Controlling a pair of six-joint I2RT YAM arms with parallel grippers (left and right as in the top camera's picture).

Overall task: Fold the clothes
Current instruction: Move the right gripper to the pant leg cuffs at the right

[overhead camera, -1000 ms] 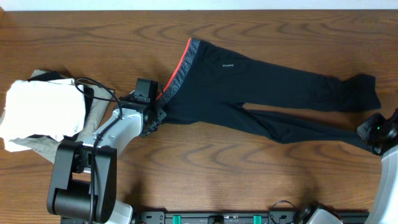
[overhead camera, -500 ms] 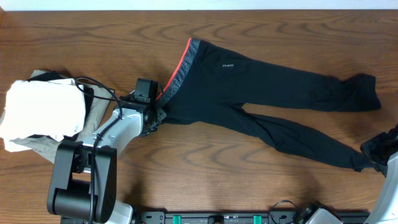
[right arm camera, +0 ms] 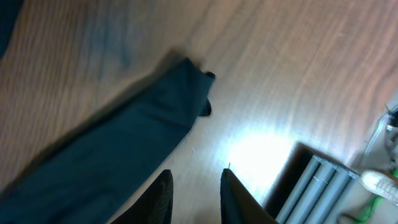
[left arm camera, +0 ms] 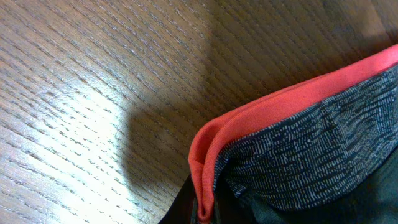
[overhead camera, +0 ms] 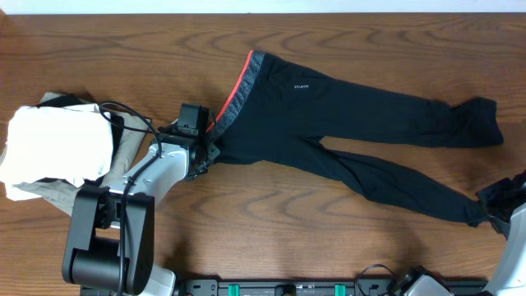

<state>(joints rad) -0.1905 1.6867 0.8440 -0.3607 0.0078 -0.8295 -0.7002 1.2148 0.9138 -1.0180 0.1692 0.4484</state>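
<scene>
Left gripper (overhead camera: pixel 207 148) pinched on the coral-trimmed waistband corner of the leggings (overhead camera: pixel 345 111); right gripper (right arm camera: pixel 194 177) fingers parted, gripping nothing, lower leg cuff just ahead; leggings lie flat across table (overhead camera: pixel 271 222).

The logo (overhead camera: pixel 302 85) on the leggings (overhead camera: pixel 353 115) is too small to read. The left gripper (overhead camera: pixel 209 153) hides its tips under the waistband (overhead camera: pixel 237 97) corner overhead, and the wrist view's bottom edge cuts them off. The right arm (overhead camera: pixel 514 238) runs off the overhead edge. Its wrist view is blurred.
</scene>
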